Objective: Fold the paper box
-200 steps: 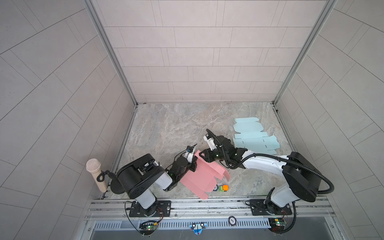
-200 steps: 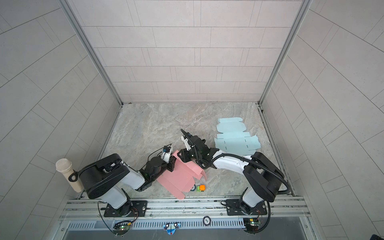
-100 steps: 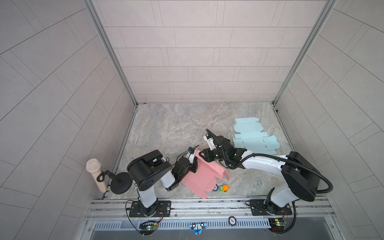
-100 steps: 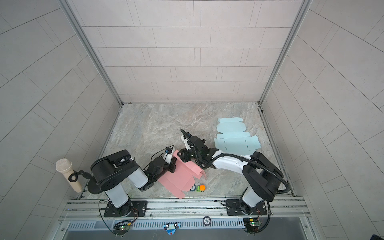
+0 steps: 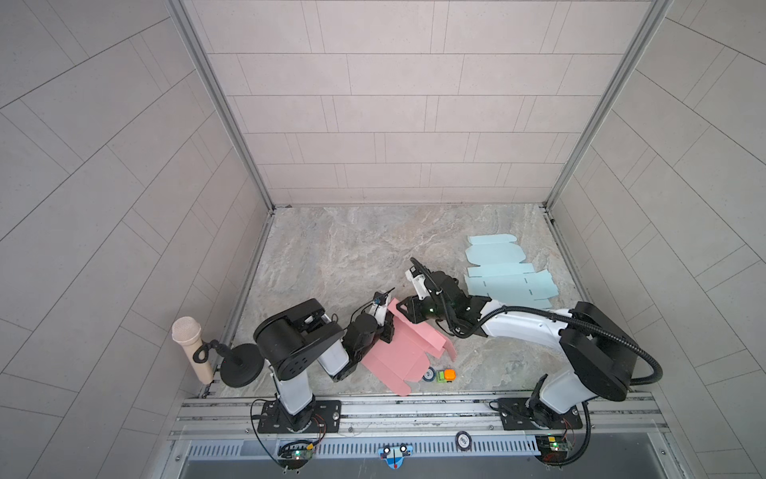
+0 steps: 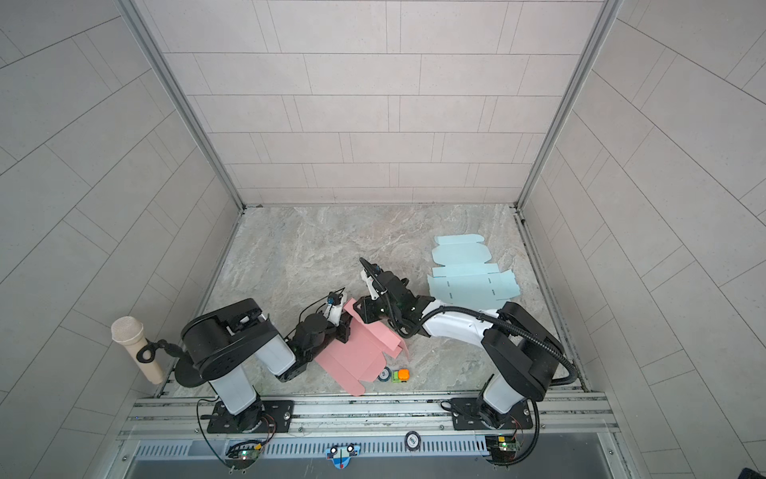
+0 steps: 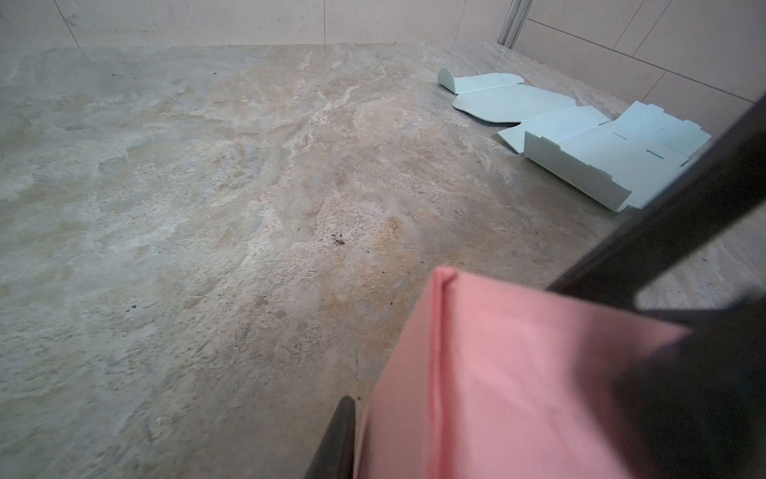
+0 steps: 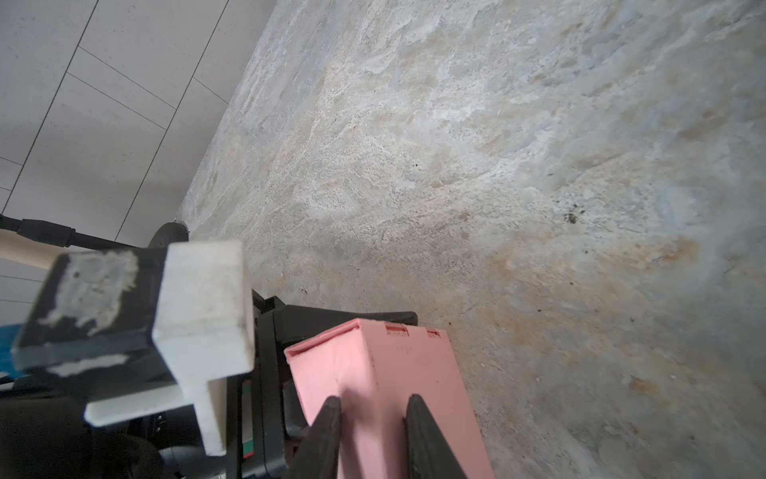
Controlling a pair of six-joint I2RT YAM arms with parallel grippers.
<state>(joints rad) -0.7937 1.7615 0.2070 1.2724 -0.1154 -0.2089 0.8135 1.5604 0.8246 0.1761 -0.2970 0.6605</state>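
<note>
The pink paper box (image 5: 398, 361) lies at the lower centre in both top views, close to the front rail. It is still mostly a flat sheet. Only a strip along its upper right side stands up from the table (image 5: 352, 257), and one flap at its right side curls upward.

Compared with one second ago, the sheet itself has almost not moved. What changes is the left arm: its shoulder has turned and the left gripper (image 5: 387, 328) has come closer to the upper left edge of the sheet, and its jaws have narrowed. In the left wrist view one of its fingers (image 7: 340, 439) is just beside the raised pink wall, so the jaws now seem clamped on this wall.

The right gripper (image 5: 407, 310) stays at the same upper corner and has closed a little more. In the right wrist view its fingers (image 8: 327, 435) stand on both sides of a pink ridge and appear to pinch it.

In my judgement this means the wall is now held by both grippers near its upper corner and a crease can be bent next. The folding is still at an early stage. The blue blank (image 5: 505, 273) lies apart at the upper right, not touched.
</note>
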